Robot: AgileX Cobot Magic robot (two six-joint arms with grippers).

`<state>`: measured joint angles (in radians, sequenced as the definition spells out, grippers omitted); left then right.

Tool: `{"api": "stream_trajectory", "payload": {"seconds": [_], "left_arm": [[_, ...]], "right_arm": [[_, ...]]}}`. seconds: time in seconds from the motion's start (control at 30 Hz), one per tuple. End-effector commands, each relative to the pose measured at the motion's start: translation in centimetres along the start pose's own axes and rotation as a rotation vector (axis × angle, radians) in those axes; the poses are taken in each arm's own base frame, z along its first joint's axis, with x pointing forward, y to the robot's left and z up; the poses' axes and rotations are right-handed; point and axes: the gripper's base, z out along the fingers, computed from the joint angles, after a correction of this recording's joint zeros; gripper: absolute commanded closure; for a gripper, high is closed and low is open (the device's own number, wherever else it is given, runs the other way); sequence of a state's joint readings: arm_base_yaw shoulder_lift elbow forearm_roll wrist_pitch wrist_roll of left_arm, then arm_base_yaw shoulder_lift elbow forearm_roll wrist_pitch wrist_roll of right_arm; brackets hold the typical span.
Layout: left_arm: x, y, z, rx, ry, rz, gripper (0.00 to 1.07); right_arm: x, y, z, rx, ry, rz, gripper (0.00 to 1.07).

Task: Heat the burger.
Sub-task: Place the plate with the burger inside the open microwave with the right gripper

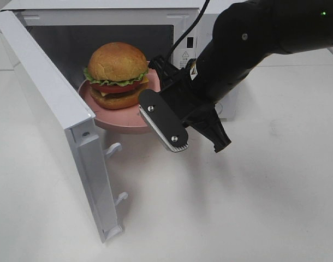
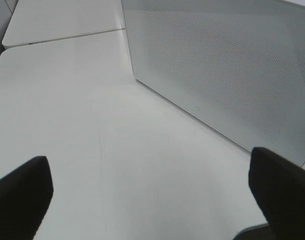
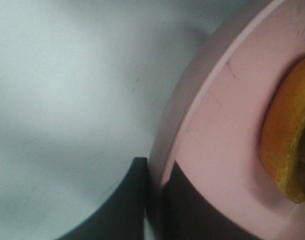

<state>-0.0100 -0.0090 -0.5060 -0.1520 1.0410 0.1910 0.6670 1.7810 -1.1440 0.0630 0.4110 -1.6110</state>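
White counter filled the high view, with the microwave at the back and its door swung wide open. You had the burger sitting upright on the plate, right at the oven's mouth. Your right claw was clenched on the plate's near rim and did not touch the bun.

From the left wrist you saw bare counter and a dotted white panel, probably the door. Your left claw hung released, its jaws wide apart with nothing between them.

From the right wrist, the plate's rim ran straight between the right claw's jaws, which pinched it from both sides. The burger's bun edge showed just inside the rim.

You should have judged the burger light, but also soft and loosely stacked. The bun would crush under a squeeze, and the layers could shear or slide on that smooth plate if it tilted. The stiff rim looked like the right place to hold, provided you kept the plate level, since a one-sided pinch could let it sag.
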Motion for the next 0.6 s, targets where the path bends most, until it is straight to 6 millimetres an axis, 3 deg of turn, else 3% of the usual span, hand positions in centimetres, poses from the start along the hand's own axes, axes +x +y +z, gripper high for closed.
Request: {"api": "stream_trajectory", "payload": {"seconds": [0.03, 0.6], "left_arm": [[0.2, -0.1, -0.2, 0.006, -0.014, -0.001, 0.06], [0.2, -0.1, -0.2, 0.006, -0.014, -0.001, 0.06]], "right_arm": [[0.0, -1.5, -0.4, 0.074, -0.004, 0.03, 1.07], [0.0, -5.2, 2.2, 0.087, -0.002, 0.077, 1.07]]}}
